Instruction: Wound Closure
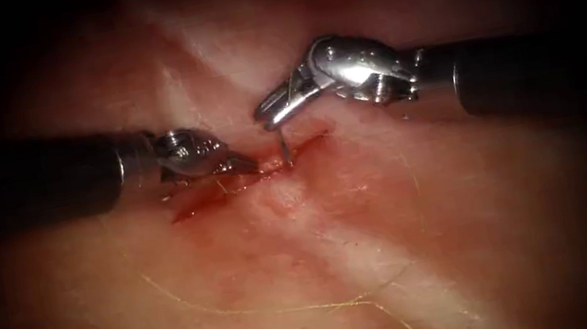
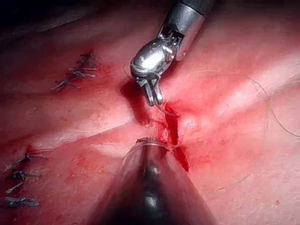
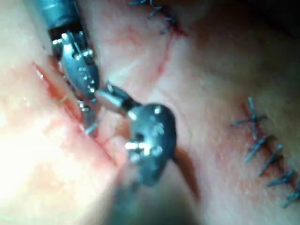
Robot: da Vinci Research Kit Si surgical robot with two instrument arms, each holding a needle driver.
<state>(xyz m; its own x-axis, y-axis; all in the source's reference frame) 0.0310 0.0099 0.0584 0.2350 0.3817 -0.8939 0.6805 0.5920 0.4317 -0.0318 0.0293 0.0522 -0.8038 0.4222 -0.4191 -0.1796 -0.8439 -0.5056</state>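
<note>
Pale, wet tissue (image 1: 374, 255) all around, loose yellow thread (image 1: 254, 308) trailing nearest the endoscope. Further in, the cut (image 1: 248, 180) with red fluid (image 1: 195, 202) pooled at its left end. Left gripper (image 1: 245, 166) pressed together, tip down at the cut's edge; can't tell if pinching tissue or nothing. Beyond, right gripper (image 1: 276, 109) clamped on the needle (image 1: 283, 150), held near its upper end, tip sunk in the tissue at the cut. Best bet: rotate with the curve, no levering.
</note>
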